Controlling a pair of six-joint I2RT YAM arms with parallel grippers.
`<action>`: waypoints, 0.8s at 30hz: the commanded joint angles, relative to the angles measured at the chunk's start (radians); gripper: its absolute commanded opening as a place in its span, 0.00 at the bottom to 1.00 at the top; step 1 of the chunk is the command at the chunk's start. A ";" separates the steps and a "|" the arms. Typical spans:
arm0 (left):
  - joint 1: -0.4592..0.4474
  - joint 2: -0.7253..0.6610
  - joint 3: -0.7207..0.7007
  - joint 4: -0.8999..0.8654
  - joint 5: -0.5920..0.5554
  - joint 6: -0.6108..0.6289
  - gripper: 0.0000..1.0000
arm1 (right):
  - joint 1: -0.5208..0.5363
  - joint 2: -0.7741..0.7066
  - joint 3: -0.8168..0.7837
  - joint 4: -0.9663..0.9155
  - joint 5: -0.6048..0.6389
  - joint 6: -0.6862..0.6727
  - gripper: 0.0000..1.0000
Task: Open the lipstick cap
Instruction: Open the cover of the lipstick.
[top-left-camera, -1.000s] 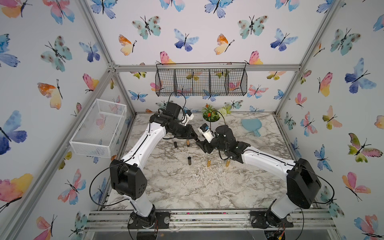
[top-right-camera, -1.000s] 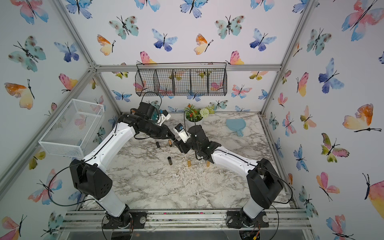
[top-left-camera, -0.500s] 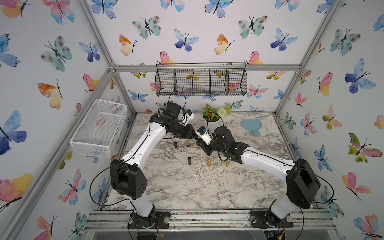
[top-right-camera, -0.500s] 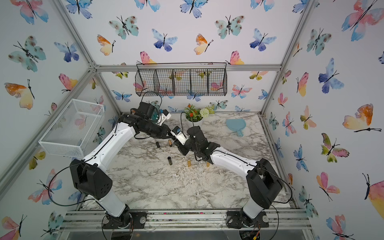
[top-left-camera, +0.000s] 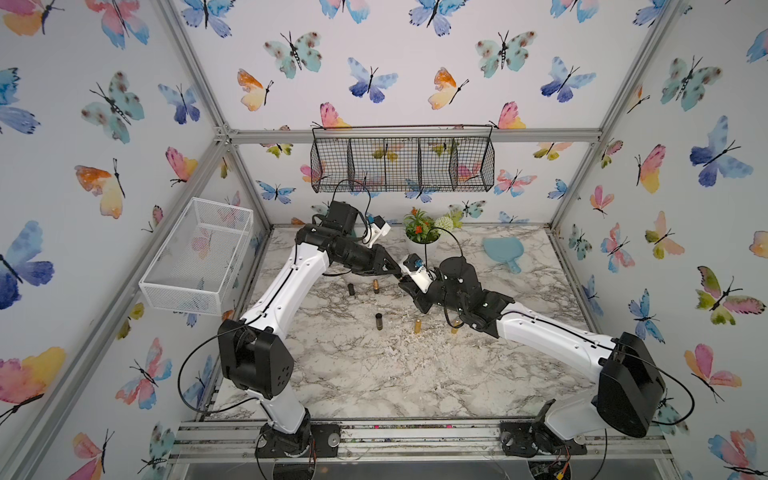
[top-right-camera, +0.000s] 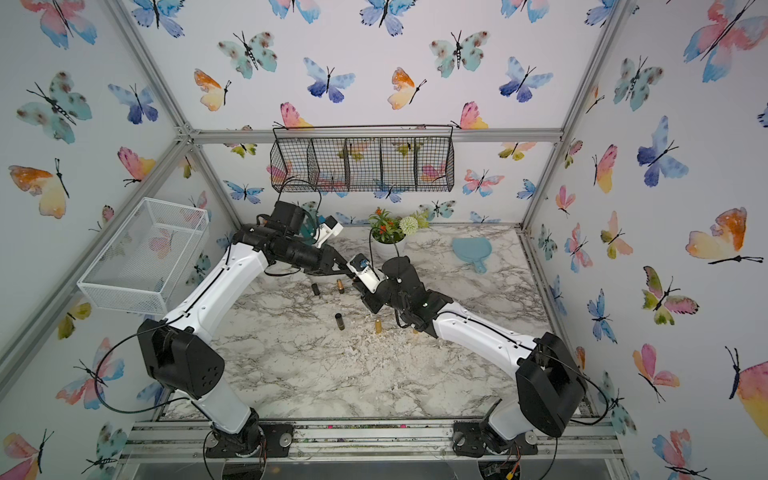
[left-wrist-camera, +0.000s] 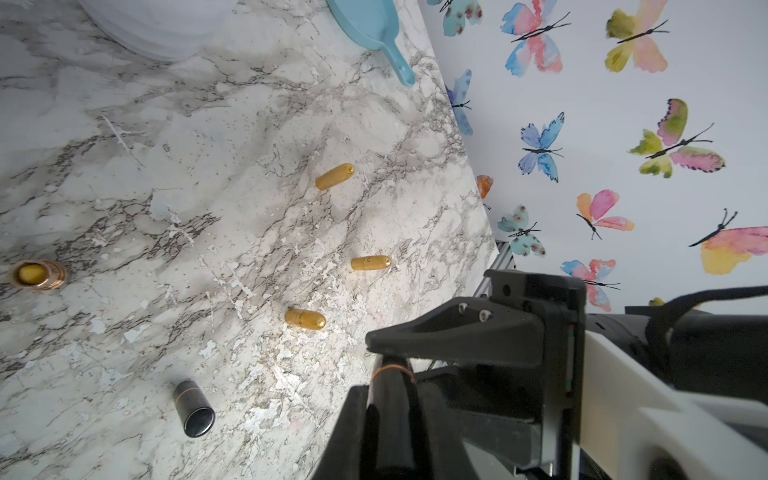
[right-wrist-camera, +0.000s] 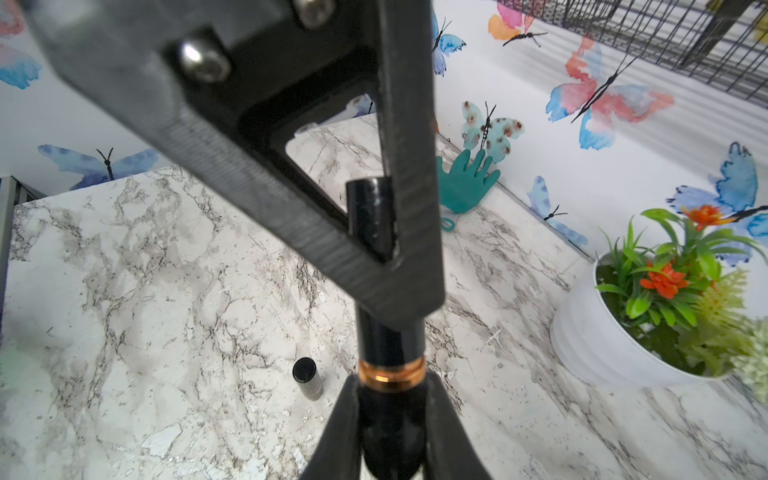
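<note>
Lipstick (right-wrist-camera: 390, 345), black, copper-banded, sits clenched in left claw (left-wrist-camera: 390, 397) and right claw (right-wrist-camera: 390, 384).

Glossy black lipstick (right-wrist-camera: 390, 345), slim tube with a copper ring (right-wrist-camera: 391, 376) around mid-length; closed, no gap showing at the ring. It is held in the air, spanning both tools. One end is clamped in the right gripper (right-wrist-camera: 390, 386), the other pinched in the left gripper (left-wrist-camera: 388, 392), with the ring between the two grips.

No text, label, brand or number can be read anywhere — not on any object or surface.
</note>
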 joint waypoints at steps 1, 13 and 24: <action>0.084 0.009 0.052 -0.009 -0.045 0.006 0.00 | -0.029 -0.036 -0.042 -0.140 0.150 0.011 0.19; 0.088 0.005 0.080 -0.005 -0.093 0.013 0.00 | -0.029 -0.050 -0.052 -0.206 0.198 -0.009 0.19; 0.173 -0.005 0.041 0.207 0.101 -0.105 0.00 | -0.027 -0.068 -0.073 -0.284 0.265 -0.004 0.19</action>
